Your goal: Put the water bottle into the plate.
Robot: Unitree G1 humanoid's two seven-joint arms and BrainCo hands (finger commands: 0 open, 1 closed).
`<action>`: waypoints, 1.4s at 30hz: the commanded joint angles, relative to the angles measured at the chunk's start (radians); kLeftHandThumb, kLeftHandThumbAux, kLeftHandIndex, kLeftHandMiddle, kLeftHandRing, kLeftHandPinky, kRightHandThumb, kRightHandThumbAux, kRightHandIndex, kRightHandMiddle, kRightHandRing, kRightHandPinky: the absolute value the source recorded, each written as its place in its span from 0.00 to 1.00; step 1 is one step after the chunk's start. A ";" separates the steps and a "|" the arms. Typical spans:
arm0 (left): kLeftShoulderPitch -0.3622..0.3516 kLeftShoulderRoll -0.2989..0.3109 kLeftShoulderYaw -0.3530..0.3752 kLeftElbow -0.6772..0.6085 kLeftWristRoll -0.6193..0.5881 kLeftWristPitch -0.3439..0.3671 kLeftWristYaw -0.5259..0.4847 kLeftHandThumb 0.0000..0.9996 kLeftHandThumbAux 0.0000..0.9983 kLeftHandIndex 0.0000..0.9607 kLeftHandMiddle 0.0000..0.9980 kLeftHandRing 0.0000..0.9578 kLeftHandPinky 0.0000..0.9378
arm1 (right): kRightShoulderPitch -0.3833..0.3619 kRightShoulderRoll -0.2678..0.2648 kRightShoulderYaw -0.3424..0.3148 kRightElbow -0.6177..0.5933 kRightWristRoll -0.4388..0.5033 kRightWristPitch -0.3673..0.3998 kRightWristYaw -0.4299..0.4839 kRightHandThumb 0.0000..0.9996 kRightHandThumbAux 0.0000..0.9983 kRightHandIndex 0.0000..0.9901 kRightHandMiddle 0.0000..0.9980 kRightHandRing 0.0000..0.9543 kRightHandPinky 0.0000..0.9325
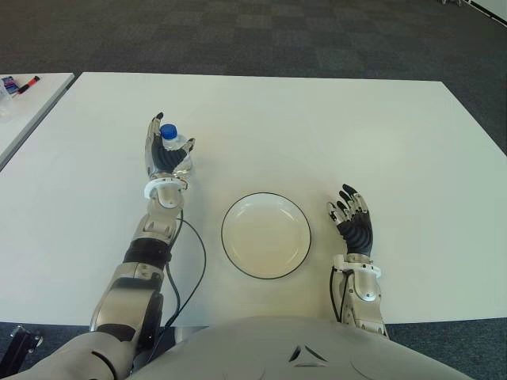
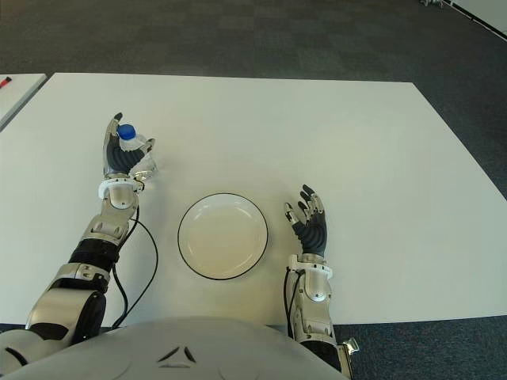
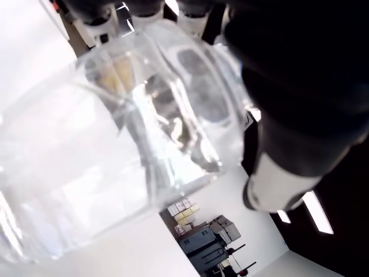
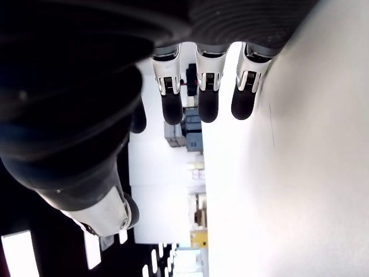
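Note:
A clear water bottle (image 1: 179, 150) with a blue cap stands upright on the white table (image 1: 317, 119), left of and beyond the plate. My left hand (image 1: 164, 154) is against it, with the fingers (image 1: 156, 128) stretched up along its far-left side and the thumb (image 1: 189, 145) on its right side, not curled around it. In the left wrist view the bottle (image 3: 115, 144) fills the space between palm and thumb (image 3: 288, 173). The white plate (image 1: 266, 235) with a dark rim lies empty in the middle near the front. My right hand (image 1: 352, 218) shows to the right of the plate, fingers (image 4: 207, 98) spread and holding nothing.
A second white table (image 1: 28, 103) with pens stands at the far left. A black cable (image 1: 194, 261) loops beside my left forearm, close to the plate's left rim. Dark carpet lies beyond the table's far edge.

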 commanded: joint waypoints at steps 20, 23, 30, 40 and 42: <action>-0.010 -0.024 -0.001 0.037 -0.036 -0.024 -0.016 0.20 0.79 0.02 0.08 0.10 0.14 | 0.012 -0.004 -0.029 0.044 0.029 0.039 0.025 0.46 0.79 0.15 0.14 0.13 0.16; -0.013 -0.024 -0.001 0.044 -0.036 -0.031 -0.012 0.20 0.79 0.02 0.07 0.10 0.14 | 0.011 -0.005 -0.031 0.047 0.030 0.038 0.026 0.46 0.80 0.15 0.14 0.13 0.16; -0.019 -0.025 -0.004 0.066 -0.026 -0.052 0.008 0.18 0.78 0.03 0.06 0.09 0.14 | 0.009 -0.008 -0.031 0.052 0.034 0.033 0.032 0.44 0.81 0.13 0.13 0.12 0.16; -0.017 -0.027 -0.007 0.062 -0.024 -0.046 0.007 0.18 0.77 0.04 0.06 0.08 0.14 | 0.007 -0.008 -0.032 0.057 0.038 0.030 0.033 0.44 0.80 0.14 0.14 0.13 0.16; -0.016 -0.027 -0.007 0.060 -0.025 -0.045 0.005 0.19 0.76 0.04 0.06 0.08 0.14 | 0.007 -0.008 -0.033 0.058 0.038 0.029 0.033 0.45 0.80 0.15 0.14 0.13 0.16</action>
